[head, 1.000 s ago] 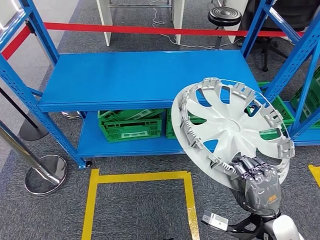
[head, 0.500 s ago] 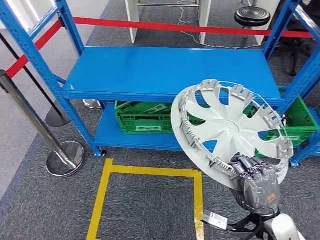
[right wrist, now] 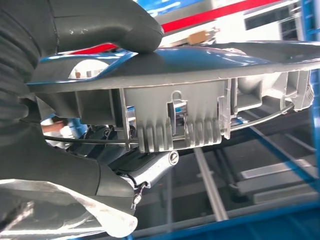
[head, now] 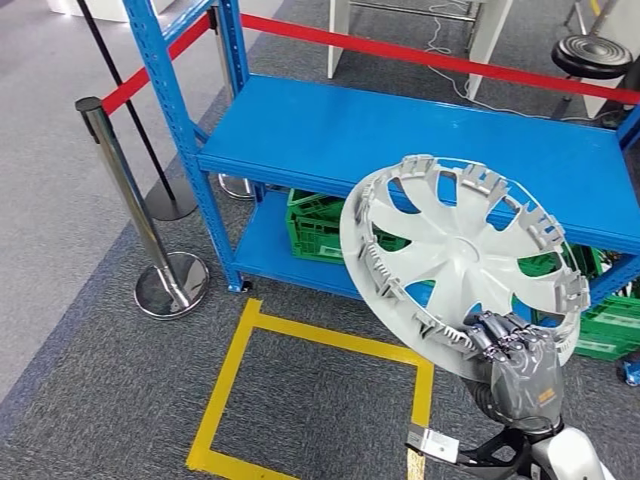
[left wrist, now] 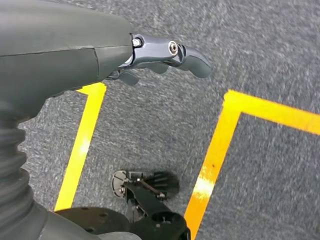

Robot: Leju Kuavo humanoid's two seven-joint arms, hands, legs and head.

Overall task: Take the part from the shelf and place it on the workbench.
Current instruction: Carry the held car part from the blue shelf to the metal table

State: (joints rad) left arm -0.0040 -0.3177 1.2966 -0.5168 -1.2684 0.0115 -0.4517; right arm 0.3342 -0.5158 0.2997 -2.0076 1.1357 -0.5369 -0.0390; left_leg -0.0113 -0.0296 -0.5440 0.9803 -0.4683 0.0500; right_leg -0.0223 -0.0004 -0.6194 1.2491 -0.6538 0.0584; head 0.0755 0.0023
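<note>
My right hand (head: 517, 365) grips the lower rim of a silver wheel cover (head: 460, 255), held up and tilted in front of the blue shelf (head: 362, 135). In the right wrist view the wheel cover's rim (right wrist: 177, 112) with its clips lies between my thumb (right wrist: 109, 30) and fingers. My left hand (left wrist: 162, 52) hangs over the grey carpet with its fingers stretched out and nothing in them.
Yellow tape (head: 249, 330) marks a square on the carpet before the shelf. Green crates (head: 313, 225) sit on the lower shelf. A chrome stanchion (head: 140, 215) with a red barrier band (head: 423, 55) stands at the left. A black stool (head: 592, 55) is at the far right.
The whole picture has shifted to the right as the camera turned left; the stanchion and the shelf's left post have come further in. My right hand still holds the wheel cover the same way.
</note>
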